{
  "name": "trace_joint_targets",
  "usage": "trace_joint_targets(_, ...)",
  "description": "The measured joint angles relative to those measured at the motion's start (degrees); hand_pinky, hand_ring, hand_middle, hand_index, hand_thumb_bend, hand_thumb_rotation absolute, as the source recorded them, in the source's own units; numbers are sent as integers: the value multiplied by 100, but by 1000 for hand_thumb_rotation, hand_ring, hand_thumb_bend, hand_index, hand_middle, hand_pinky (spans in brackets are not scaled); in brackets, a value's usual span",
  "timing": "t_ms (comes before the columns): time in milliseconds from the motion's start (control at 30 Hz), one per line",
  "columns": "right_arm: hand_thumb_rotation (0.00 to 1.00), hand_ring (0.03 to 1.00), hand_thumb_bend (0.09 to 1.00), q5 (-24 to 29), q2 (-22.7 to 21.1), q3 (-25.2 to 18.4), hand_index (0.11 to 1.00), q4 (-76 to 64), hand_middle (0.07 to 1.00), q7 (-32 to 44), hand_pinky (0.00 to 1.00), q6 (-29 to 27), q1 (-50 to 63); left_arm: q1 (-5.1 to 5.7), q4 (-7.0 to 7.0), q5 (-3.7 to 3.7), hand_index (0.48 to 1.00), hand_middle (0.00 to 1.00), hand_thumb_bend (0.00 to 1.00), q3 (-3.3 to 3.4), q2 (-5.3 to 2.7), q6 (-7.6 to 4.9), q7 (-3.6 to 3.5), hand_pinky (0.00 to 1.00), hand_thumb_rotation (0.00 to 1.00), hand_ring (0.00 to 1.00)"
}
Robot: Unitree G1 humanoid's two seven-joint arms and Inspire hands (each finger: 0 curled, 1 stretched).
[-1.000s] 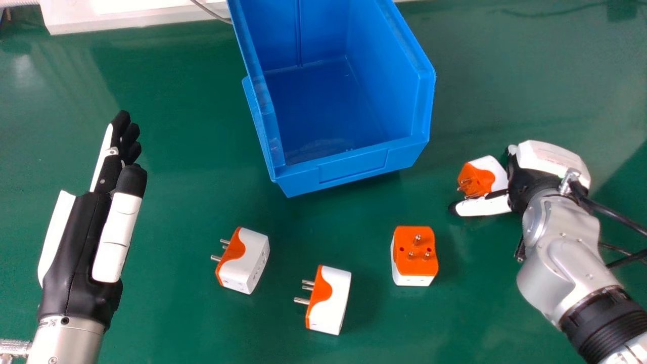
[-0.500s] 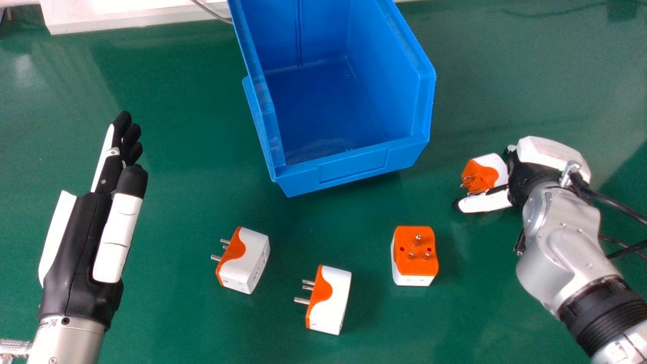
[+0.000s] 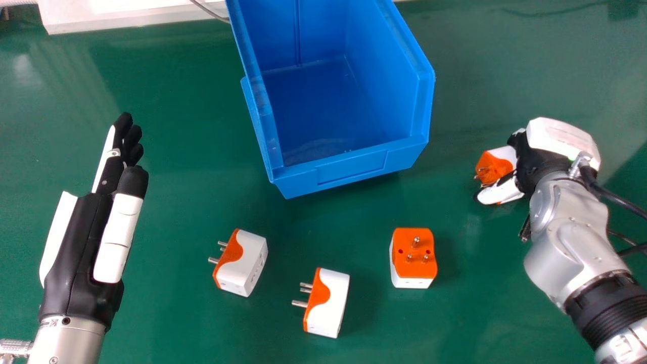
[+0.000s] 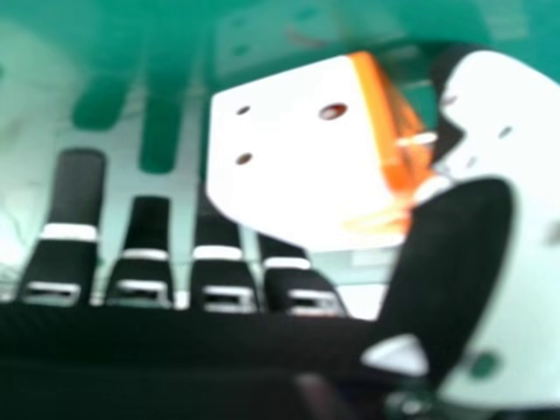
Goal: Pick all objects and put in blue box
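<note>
Head view. Your right hand (image 3: 546, 159) is well to the right of the blue box (image 3: 351, 169), with its thumb (image 3: 498, 193) bent across the near side of one orange-and-white adapter (image 3: 501, 157). The pins point out of the grasp towards the view's left, which probably leaves the broad body for the hand to bear on. Three more adapters rest on the green table (image 3: 177, 192), near your side of the box: the left adapter (image 3: 245, 263) and the middle adapter (image 3: 328, 303) have their pins pointing left, while the right adapter (image 3: 413, 253) stands with its pins up. Their spacing likely allows each to be taken singly. The box has its low front wall towards you, presumably so that a short lift clears it. Your left hand (image 3: 81, 237) is at the left, fully open and holding nothing, its fingers straight.

Right hand view. The held adapter's white socketed face is turned to the camera, clear of the fingers (image 4: 79, 192), which are only slightly bent, and the thumb closes in on its orange end. The grip appears to be a pinch near the thumb; whether it is firm, you cannot tell. A level carry would probably guard against slipping.
</note>
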Motion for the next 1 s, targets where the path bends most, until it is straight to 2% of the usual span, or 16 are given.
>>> trace_joint_targets(33, 136, 410, 498, 0, 15, -33, 692, 7, 610, -25, 353, 15, -16, 2, -3, 0, 1000, 1000, 852, -1, 0, 1, 0, 1000, 1000, 1000)
trace_joint_targets(133, 69, 281, 507, 54, 91, -156, 595, -7, 542, -52, 221, 106, -24, 10, -12, 0, 1000, 1000, 858, -2, 0, 6, 0, 1000, 1000, 1000)
trace_joint_targets(233, 35, 214, 513, 199, 213, -345, 545, -49, 507, -176, 151, 190, 2, 24, -42, -1, 1000, 1000, 861, -1, 1, 24, 1, 1000, 1000, 1000)
trace_joint_targets(467, 11, 166, 516, -65, 11, 70, 511, -29, 482, -118, 102, -144, 0, 44, -138, 0, 1000, 1000, 866, -3, 1, 51, 1, 1000, 1000, 1000)
trace_joint_targets(567, 5, 146, 517, -62, -16, 103, 502, -46, 477, -78, 82, -159, 2, 79, -173, 0, 1000, 1000, 868, -3, 1, 96, 1, 1000, 1000, 1000)
trace_joint_targets(633, 3, 135, 517, 88, 69, -122, 499, -127, 474, -234, 72, -128, 90, 86, -189, 0, 1000, 1000, 869, -3, 2, 131, 1, 1000, 1000, 1000)
trace_joint_targets(800, 1, 126, 518, 743, 581, -1093, 493, -571, 472, -978, 67, 26, 491, 94, -204, 0, 1000, 1000, 872, -2, 4, 141, -1, 1000, 1000, 1000)
trace_joint_targets(1000, 0, 141, 516, 864, 575, -1166, 493, -670, 471, -1056, 83, -74, 614, 95, -205, 0, 1000, 1000, 872, -1, 4, 140, -1, 1000, 1000, 1000)
